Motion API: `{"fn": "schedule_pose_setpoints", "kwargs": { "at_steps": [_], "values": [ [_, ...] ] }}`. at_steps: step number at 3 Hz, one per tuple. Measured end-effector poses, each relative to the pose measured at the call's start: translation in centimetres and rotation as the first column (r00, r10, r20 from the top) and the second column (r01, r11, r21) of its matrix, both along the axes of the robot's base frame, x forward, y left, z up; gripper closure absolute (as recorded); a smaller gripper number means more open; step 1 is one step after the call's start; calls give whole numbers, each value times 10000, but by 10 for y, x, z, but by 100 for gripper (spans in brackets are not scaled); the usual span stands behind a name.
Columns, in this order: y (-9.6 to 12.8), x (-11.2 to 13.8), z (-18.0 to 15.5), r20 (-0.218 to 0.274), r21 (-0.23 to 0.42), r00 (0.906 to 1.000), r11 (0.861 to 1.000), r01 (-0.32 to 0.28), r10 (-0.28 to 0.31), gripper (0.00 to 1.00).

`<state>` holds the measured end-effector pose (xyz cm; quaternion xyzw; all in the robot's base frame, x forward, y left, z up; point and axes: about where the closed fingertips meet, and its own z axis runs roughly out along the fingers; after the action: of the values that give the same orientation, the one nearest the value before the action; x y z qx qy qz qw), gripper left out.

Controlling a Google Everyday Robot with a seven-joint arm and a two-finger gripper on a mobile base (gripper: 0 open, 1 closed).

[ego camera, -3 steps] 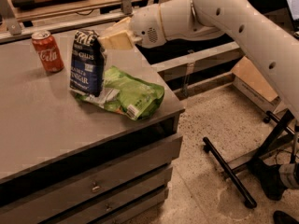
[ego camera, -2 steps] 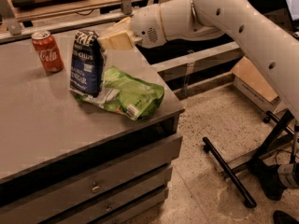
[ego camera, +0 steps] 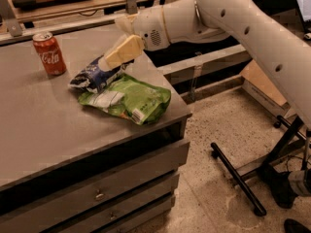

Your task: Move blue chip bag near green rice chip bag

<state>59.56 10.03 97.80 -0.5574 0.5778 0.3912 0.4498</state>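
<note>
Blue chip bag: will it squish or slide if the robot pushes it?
Probably squishes: the blue chip bag looks crumpled and floppy, slumped against the green rice chip bag. Its glossy skin may slide easily on the table. The gripper sits at its upper end.

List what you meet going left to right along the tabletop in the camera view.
From the left: red soda can → blue chip bag → green rice chip bag. The pincer hangs over the blue chip bag's right end, so unranked.
</note>
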Motion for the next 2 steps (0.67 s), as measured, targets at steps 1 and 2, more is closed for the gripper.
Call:
{"fn": "schedule_pose_setpoints", "kwargs": {
  "at_steps": [1, 2],
  "values": [
    [0, 0, 0, 0, 0, 10000, 10000, 0, 0, 0],
    [-16, 6, -5, 152, 176, 9999, 9998, -1, -1, 0]
  ]
}}
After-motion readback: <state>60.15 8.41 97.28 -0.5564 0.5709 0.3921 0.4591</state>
